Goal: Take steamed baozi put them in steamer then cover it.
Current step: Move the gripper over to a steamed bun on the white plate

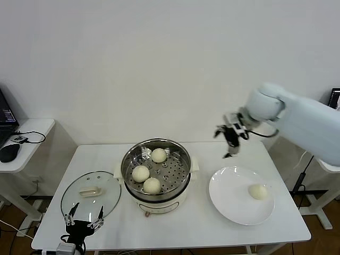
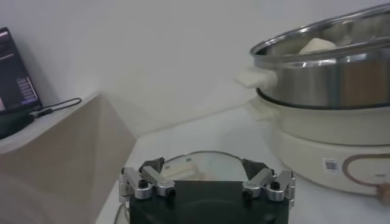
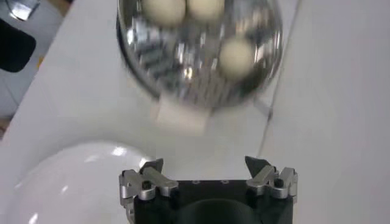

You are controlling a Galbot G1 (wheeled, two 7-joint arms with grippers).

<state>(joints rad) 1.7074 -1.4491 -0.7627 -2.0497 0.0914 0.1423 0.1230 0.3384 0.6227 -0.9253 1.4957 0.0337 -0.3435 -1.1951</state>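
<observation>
The steel steamer [image 1: 183, 159] stands at the table's middle on its cream pot base, with three cream-white baozi [image 1: 141, 173] [image 1: 159, 155] [image 1: 152, 185] on its perforated floor. A fourth baozi [image 1: 258, 192] lies on the white plate [image 1: 228, 199] to the right. The glass cover [image 1: 106, 201] with its cream handle lies flat left of the steamer. My right gripper [image 1: 230, 142] hangs open and empty in the air behind the plate, between steamer [image 3: 201, 85] and plate [image 3: 67, 176]. My left gripper [image 1: 84, 219] stands open and empty at the cover's [image 2: 210, 165] near edge.
A side desk [image 1: 26, 133] at the far left carries a mouse [image 1: 9, 152], cables and a laptop [image 2: 15, 85]. Another desk edge shows at the far right [image 1: 332, 167]. The table's front edge runs just below the left gripper.
</observation>
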